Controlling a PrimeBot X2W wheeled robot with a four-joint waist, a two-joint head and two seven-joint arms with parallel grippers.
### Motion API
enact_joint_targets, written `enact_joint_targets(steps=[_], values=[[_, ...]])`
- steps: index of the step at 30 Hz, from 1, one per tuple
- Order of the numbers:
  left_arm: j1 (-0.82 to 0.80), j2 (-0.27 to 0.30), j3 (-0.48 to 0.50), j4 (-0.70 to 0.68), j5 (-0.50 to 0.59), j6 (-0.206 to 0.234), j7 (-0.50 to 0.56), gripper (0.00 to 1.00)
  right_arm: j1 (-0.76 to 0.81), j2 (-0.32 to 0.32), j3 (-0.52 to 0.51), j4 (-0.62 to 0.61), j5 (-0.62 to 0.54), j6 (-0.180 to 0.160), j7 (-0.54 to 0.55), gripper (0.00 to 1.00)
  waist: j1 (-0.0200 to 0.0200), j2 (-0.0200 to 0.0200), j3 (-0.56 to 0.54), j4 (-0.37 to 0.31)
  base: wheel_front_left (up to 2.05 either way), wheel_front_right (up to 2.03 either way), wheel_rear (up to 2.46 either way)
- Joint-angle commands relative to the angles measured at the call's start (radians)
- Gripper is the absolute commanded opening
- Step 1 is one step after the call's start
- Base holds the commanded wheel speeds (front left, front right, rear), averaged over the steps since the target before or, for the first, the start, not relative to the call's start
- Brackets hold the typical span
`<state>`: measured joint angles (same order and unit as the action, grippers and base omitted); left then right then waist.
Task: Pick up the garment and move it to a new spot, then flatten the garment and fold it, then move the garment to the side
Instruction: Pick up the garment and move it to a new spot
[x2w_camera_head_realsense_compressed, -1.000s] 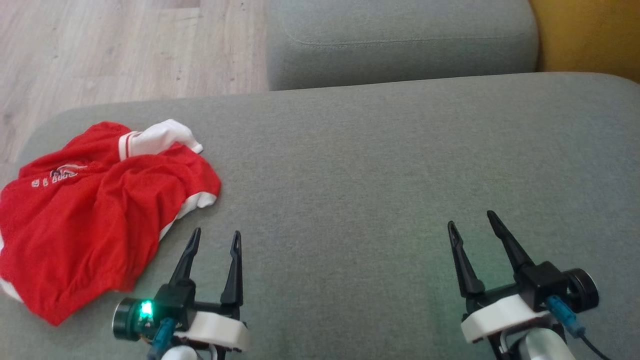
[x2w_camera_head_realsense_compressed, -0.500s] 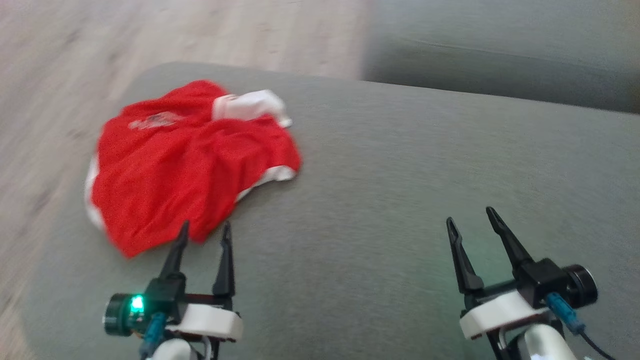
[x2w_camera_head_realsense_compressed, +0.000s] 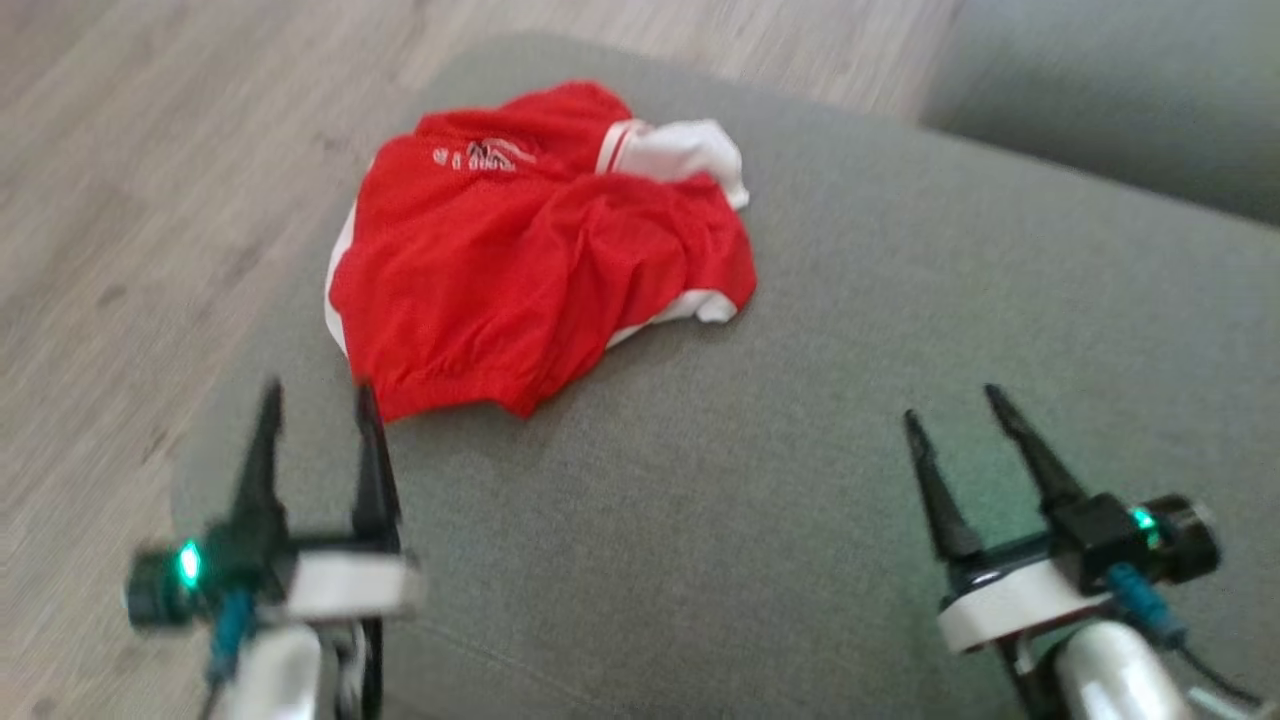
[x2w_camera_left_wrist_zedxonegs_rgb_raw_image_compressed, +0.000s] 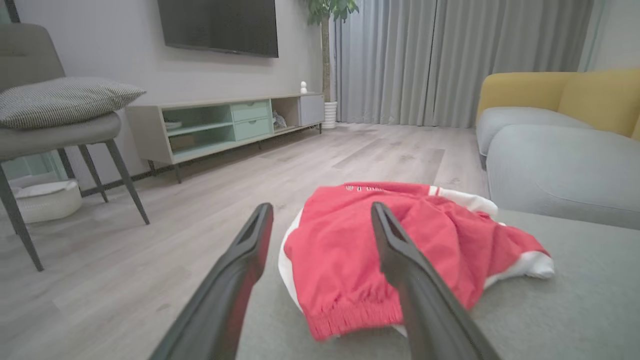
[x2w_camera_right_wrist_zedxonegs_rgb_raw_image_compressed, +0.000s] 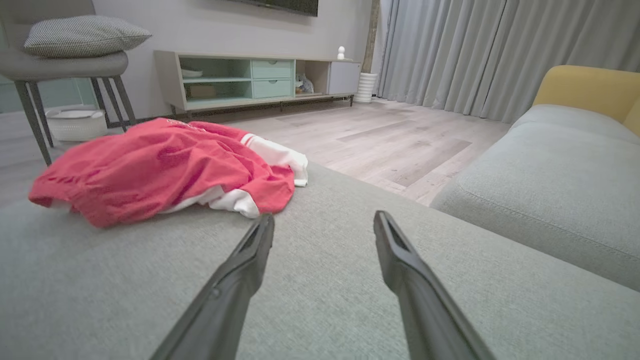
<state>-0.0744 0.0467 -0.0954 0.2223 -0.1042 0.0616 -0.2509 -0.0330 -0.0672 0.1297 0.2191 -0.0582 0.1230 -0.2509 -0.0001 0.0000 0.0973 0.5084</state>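
Nearest, the left tool (x2w_camera_head_realsense_compressed: 317, 390) is motion-blurred, its fingers apart and empty, just short of the garment's elastic hem. The right tool (x2w_camera_head_realsense_compressed: 952, 402) is also spread, over the bare sofa seat (x2w_camera_head_realsense_compressed: 800, 450). The crumpled red-and-white garment (x2w_camera_head_realsense_compressed: 520, 250) lies near the seat's left edge, its white lettering too smeared to read. Since a second ago the head camera has swung left, and the garment lies as before.

garment (x2w_camera_head_realsense_compressed: 520, 260): 1, red-and-white | claws: 2 – left claw (x2w_camera_head_realsense_compressed: 318, 388), right claw (x2w_camera_head_realsense_compressed: 951, 402) | fingers (x2w_camera_head_realsense_compressed: 377, 470): 2 per claw, 4 total | grey cushions: 3 – near cushion (x2w_camera_head_realsense_compressed: 760, 520), two far cushions (x2w_camera_head_realsense_compressed: 1120, 120) | chair (x2w_camera_left_wrist_zedxonegs_rgb_raw_image_compressed: 55, 135): 1 | striped pillow (x2w_camera_left_wrist_zedxonegs_rgb_raw_image_compressed: 65, 100): 1 | TV (x2w_camera_left_wrist_zedxonegs_rgb_raw_image_compressed: 220, 25): 1 | low cabinet (x2w_camera_left_wrist_zedxonegs_rgb_raw_image_compressed: 225, 125): 1 | potted plant (x2w_camera_left_wrist_zedxonegs_rgb_raw_image_compressed: 327, 10): 1 | white basket (x2w_camera_left_wrist_zedxonegs_rgb_raw_image_compressed: 47, 200): 1 | white figurine (x2w_camera_left_wrist_zedxonegs_rgb_raw_image_compressed: 303, 87): 1
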Motion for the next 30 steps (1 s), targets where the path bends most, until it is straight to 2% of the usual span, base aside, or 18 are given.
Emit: enact_joint_targets(steps=[1,4,5,10,13,16,20,21,22,24,30], values=[[-0.107,0.004,0.047,-0.049,0.013,-0.002,-0.011,1.0,-0.058,-0.038,0.02,-0.04,-0.009,0.008,-0.011,1.0,0.0001,0.0,0.074,0.007,0.0,0.0,0.0],[-0.218,0.025,0.071,-0.036,0.034,-0.022,-0.011,1.0,-0.085,-0.087,0.02,-0.06,-0.019,0.008,-0.011,1.0,0.0001,0.0,0.143,-0.01,0.0,0.0,0.0],[-0.303,0.045,0.083,0.028,0.042,-0.033,-0.011,1.0,-0.106,-0.122,0.021,-0.076,-0.024,0.008,-0.011,1.0,0.0001,0.0,0.185,-0.028,0.0,0.0,0.0],[-0.513,0.087,0.137,0.317,0.013,-0.036,-0.011,1.0,-0.154,-0.188,0.025,-0.109,-0.03,0.008,-0.011,1.0,0.0001,0.0,0.275,-0.083,0.0,0.0,0.0],[-0.59,0.102,0.159,0.499,-0.001,-0.017,-0.008,1.0,-0.175,-0.207,0.028,-0.126,-0.03,0.008,-0.011,1.0,0.0001,0.0,0.319,-0.118,0.0,0.0,0.0],[-0.62,0.097,0.177,0.684,-0.021,0.009,0.045,1.0,-0.187,-0.211,0.028,-0.133,-0.029,0.008,-0.011,1.0,0.0001,0.0,0.35,-0.145,0.0,0.0,0.0],[-0.64,0.094,0.178,0.848,-0.029,0.026,0.057,1.0,-0.202,-0.202,0.028,-0.137,-0.026,0.008,-0.011,1.0,0.0001,0.0,0.38,-0.175,0.0,0.0,0.0],[-0.644,0.093,0.174,0.877,-0.03,0.017,0.054,0.77,-0.204,-0.199,0.028,-0.138,-0.026,0.008,-0.011,1.0,0.0001,0.0,0.384,-0.179,0.0,0.0,0.0],[-0.65,0.092,0.167,0.903,-0.029,0.004,0.052,0.0,-0.205,-0.198,0.028,-0.138,-0.027,0.008,-0.011,1.0,0.0001,0.0,0.387,-0.182,0.0,0.0,0.0],[-0.665,0.093,0.159,0.932,-0.027,-0.008,0.033,0.0,-0.207,-0.194,0.027,-0.136,-0.026,0.008,-0.011,1.0,0.0001,0.0,0.389,-0.185,0.0,0.0,0.0],[-0.699,0.121,0.139,0.888,0.0,0.025,-0.008,0.0,-0.202,-0.175,0.027,-0.12,-0.021,0.008,-0.011,1.0,0.0001,0.0,0.351,-0.183,0.0,0.0,0.0]])
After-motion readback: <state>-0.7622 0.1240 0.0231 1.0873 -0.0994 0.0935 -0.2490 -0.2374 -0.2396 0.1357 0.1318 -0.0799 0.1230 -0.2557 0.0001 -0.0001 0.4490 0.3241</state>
